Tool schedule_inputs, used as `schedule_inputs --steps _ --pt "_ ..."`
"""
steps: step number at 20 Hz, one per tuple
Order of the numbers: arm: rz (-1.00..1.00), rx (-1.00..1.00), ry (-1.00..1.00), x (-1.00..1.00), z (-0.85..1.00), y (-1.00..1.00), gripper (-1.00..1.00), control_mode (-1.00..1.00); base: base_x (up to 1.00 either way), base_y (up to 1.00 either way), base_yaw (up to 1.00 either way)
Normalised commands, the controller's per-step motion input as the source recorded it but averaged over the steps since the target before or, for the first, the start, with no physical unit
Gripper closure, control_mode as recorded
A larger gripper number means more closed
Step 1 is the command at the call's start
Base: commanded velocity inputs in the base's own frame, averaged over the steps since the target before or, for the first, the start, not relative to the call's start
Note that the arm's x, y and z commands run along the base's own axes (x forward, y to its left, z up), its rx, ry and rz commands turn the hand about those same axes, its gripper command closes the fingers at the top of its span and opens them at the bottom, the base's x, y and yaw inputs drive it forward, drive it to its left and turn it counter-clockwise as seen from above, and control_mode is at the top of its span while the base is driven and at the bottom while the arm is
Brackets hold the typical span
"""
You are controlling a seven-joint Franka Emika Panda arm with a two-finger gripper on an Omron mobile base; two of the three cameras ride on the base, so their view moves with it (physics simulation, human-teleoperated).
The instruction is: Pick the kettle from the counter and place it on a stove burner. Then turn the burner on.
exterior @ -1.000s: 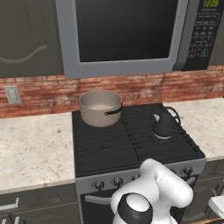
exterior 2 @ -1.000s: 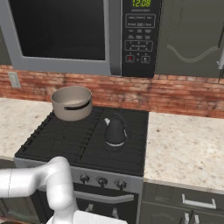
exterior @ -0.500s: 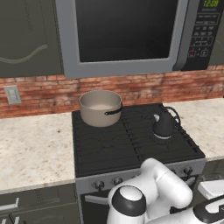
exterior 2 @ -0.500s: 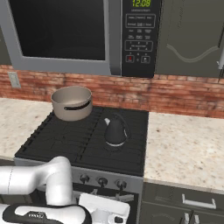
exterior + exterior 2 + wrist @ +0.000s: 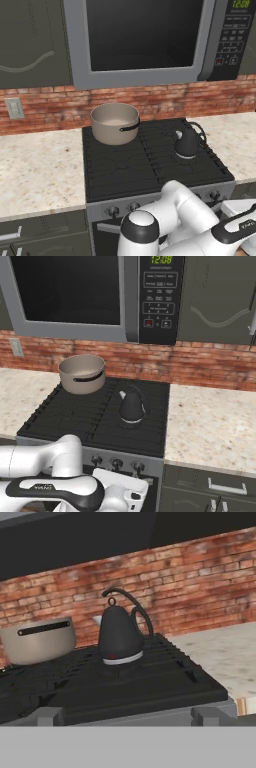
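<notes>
Rounded, seemingly matte kettle (image 5: 119, 635) on grate (image 5: 150, 677)

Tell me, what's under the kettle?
The kettle stands on a black stove burner grate, not on the counter. The gas ring right beneath it is covered by the kettle's base, so no flame can be seen.

The small rounded dark kettle (image 5: 187, 144) (image 5: 132, 406) (image 5: 119, 637) (thin looped handle, pale spout) stands upright on the black cast-iron stove burner (image 5: 196, 157) (image 5: 125, 424) (image 5: 145, 677), beside the pale speckled stone counter (image 5: 235, 137) (image 5: 210, 421) (image 5: 225, 652).
</notes>
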Motion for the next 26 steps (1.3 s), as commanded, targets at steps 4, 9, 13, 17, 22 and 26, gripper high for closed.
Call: schedule_inputs --steps 4,9,13,17,22,26 --pt "0.0 -0.03 0.03 0.0 -0.24 0.0 -1.0 -1.0 0.0 0.0 0.0" --pt "0.0 -0.04 0.04 0.0 -0.3 0.0 -1.0 -1.0 0.0 0.0 0.0" --pt "0.0 0.0 0.01 0.01 -0.12 0.0 -1.0 -1.0 0.0 0.0 0.0" --pt "0.0 0.0 0.0 0.0 0.0 0.0 -1.0 -1.0 0.0 0.0 0.0" --pt "0.0 0.0 0.0 0.02 0.0 0.0 -1.0 -1.0 0.0 0.0 0.0" --pt "0.0 0.0 0.0 0.13 0.0 0.0 -1.0 -1.0 0.0 0.0 0.0"
